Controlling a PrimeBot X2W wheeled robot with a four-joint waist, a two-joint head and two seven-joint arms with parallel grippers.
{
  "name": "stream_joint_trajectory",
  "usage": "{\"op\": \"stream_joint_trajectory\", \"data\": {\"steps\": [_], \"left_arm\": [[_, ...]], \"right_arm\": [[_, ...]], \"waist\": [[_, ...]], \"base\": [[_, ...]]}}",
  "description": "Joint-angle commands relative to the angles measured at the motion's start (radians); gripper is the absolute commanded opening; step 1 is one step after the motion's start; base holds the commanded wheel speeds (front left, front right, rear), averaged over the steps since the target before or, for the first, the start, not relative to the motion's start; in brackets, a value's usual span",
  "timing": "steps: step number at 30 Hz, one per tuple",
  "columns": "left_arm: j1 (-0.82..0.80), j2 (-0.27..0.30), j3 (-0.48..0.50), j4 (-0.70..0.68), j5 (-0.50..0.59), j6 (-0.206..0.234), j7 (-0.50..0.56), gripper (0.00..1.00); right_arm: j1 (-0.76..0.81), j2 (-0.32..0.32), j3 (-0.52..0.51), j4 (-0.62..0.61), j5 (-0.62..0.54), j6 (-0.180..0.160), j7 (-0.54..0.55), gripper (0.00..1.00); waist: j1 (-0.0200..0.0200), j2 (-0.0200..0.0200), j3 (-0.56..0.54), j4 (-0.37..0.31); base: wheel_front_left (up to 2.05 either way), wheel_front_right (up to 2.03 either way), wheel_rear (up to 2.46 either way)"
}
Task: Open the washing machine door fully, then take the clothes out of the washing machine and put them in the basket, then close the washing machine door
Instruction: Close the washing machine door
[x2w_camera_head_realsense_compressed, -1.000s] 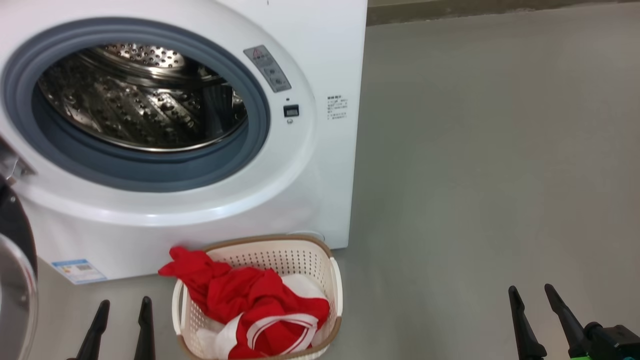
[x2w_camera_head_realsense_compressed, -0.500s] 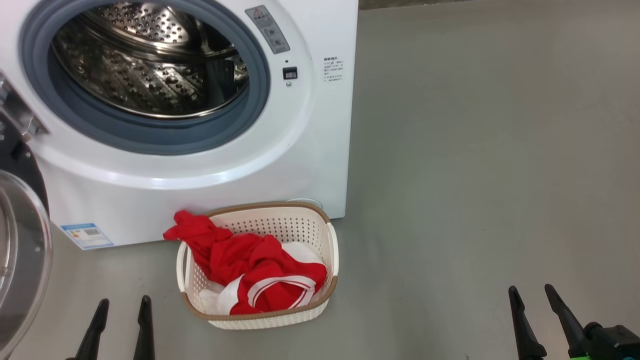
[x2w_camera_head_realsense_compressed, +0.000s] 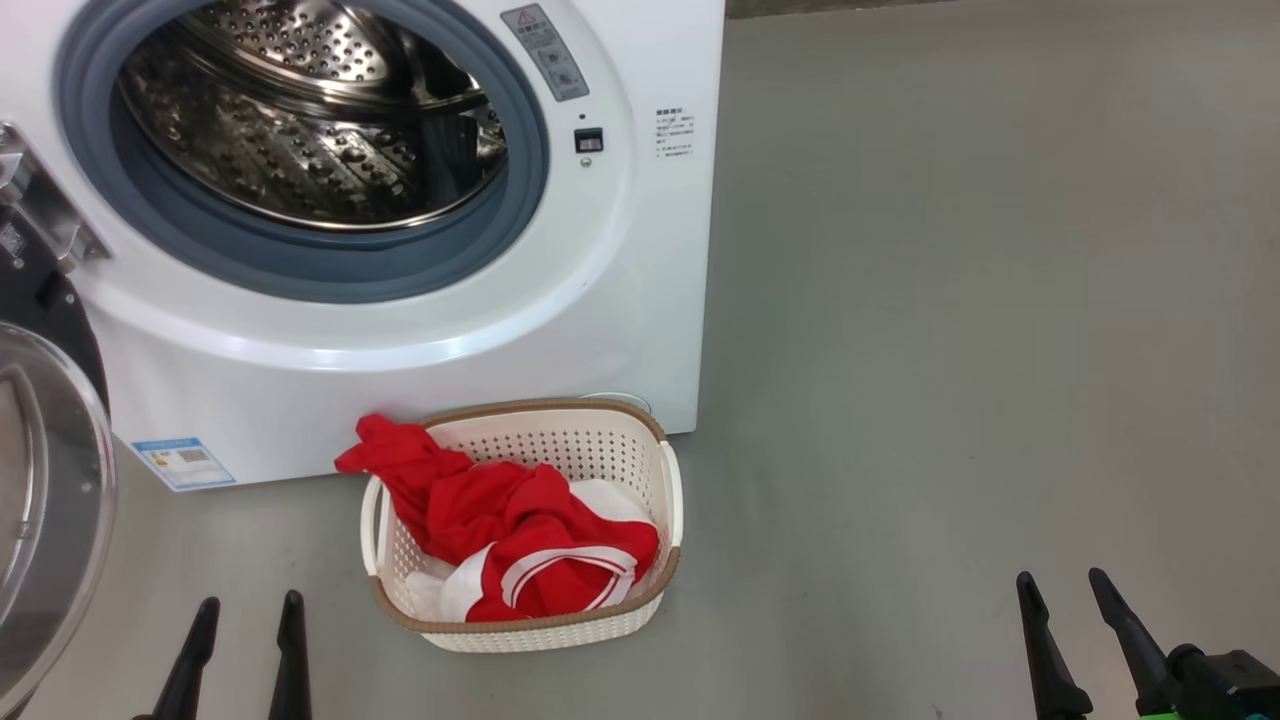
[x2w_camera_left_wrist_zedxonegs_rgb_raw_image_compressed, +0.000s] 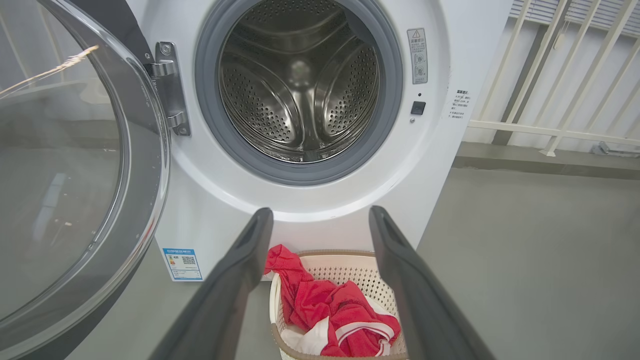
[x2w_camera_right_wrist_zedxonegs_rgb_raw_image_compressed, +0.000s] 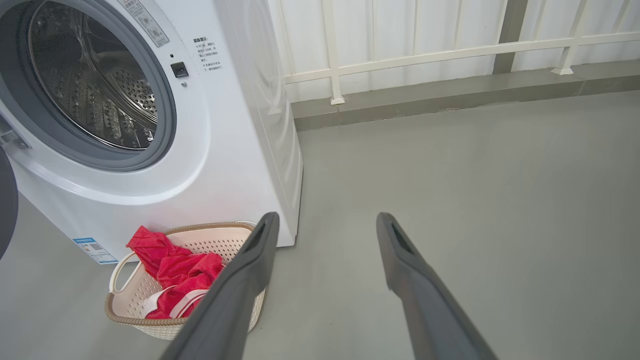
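Left claw (x2w_camera_head_realsense_compressed: 250, 598): your fingers (x2w_camera_head_realsense_compressed: 290, 660) stand spread wide, nearly upright, tips pointing up the head view from the lower left.
Right claw (x2w_camera_head_realsense_compressed: 1060, 575): also spread wide, at the lower right, both fingers leaning slightly left.
Right wrist (x2w_camera_head_realsense_compressed: 1225, 675): black housing with a green patch, just behind your fingers.

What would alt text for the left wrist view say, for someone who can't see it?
A white washing machine stands with its round door swung open and its steel drum empty. In front, red clothes lie in a cream basket, framed by the open left gripper.
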Motion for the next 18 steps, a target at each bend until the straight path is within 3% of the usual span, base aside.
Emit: {"op": "stream_joint_trajectory", "data": {"steps": [1, 12, 18], "left_arm": [[-0.031, 0.004, 0.034, -0.02, 0.005, -0.006, -0.005, 1.0], [-0.021, -0.012, 0.017, 0.011, -0.007, -0.006, -0.005, 1.0], [0.0, -0.015, 0.007, 0.04, -0.046, -0.006, -0.005, 1.0]], "right_arm": [[-0.022, -0.018, 0.024, -0.022, 0.005, 0.005, -0.006, 1.0], [-0.009, -0.032, 0.049, -0.007, 0.008, 0.005, -0.006, 1.0], [-0.002, -0.04, 0.073, 0.003, 0.014, 0.005, -0.006, 1.0]], "waist": [[0.0, 0.0, -0.002, 0.007], [0.0, 0.0, -0.032, 0.127], [0.0, 0.0, -0.059, 0.237]], "base": [[0.0, 0.0, 0.0], [0.0, 0.0, 0.0], [0.0, 0.0, 0.0]]}}
